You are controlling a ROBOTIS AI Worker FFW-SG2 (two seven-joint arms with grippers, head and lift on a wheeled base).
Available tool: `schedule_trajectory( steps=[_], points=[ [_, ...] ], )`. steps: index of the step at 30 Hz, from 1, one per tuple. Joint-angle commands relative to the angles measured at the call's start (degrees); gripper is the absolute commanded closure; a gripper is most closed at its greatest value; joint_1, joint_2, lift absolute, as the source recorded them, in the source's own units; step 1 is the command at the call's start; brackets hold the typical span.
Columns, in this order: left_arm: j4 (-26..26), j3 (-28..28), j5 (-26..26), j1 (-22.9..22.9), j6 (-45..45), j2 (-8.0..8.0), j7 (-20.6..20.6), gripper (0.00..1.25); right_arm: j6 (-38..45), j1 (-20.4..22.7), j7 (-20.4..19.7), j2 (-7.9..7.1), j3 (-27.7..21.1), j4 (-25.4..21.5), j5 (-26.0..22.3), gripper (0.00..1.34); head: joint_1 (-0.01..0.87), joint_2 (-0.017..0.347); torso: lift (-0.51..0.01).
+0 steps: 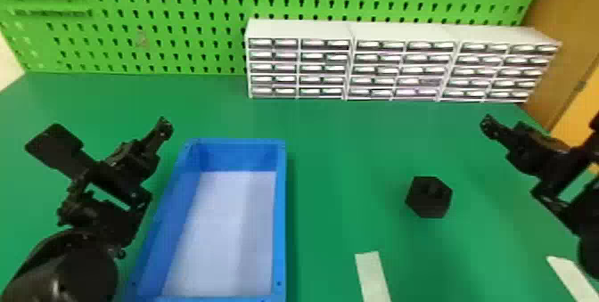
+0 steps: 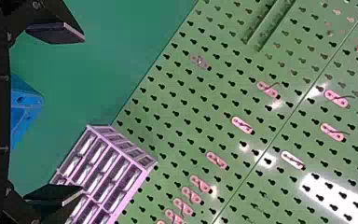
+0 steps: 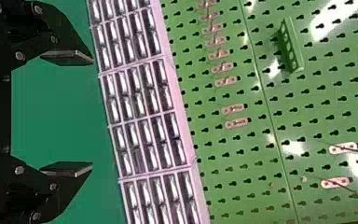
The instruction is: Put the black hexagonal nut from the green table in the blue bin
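Left end effector [image 2: 81,113] and right end effector [image 3: 92,112] gape wide and empty, so grasping likely comes first: the right should reach for the black hexagonal nut [image 1: 428,197].

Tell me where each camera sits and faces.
Head view: robot's head, forward-down at blue bin, black hexagonal nut; left arm, right arm show.
Left wrist view: left wrist, toward pegboard; left jaws open.
Right wrist view: right wrist, toward drawer units, pegboard; right jaws open.
Head, left wrist views share bin, drawer units.
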Motion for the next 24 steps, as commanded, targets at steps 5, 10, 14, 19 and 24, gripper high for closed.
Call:
schedule_trajectory(
  steps=[5, 10, 14, 19, 24],
  points=[
    [0.0, 0.0, 0.0, 0.0, 0.0, 0.00, 0.0, 0.14, 7.8, -1.3, 0.0, 0.16, -1.4, -2.6, 3.2, 0.46, 0.692, 0.009, -0.097],
    [0.0, 0.1, 0.0, 0.1, 0.1, 0.00, -0.2, 0.14, 14.8, -2.7, 0.0, 0.16, -2.3, -2.9, 4.9, 0.46, 0.692, 0.009, -0.097],
    [0.0, 0.2, 0.1, 0.1, 0.1, 0.00, -0.3, 0.14, 21.6, -4.3, 0.0, -0.19, -2.8, -3.2, 6.6, 0.46, 0.692, 0.009, -0.097],
    [0.0, 0.0, 0.1, 0.0, 0.0, 0.00, -0.3, 0.14, 30.0, -6.9, 0.0, -1.60, -1.8, -3.2, 9.1, 0.46, 0.692, 0.009, -0.097],
    [0.0, 0.0, 0.1, 0.0, 0.1, 0.00, -0.3, 0.14, 34.2, -9.2, 0.0, -2.39, -0.3, -3.2, 12.1, 0.46, 0.692, 0.009, -0.097]
  ],
)
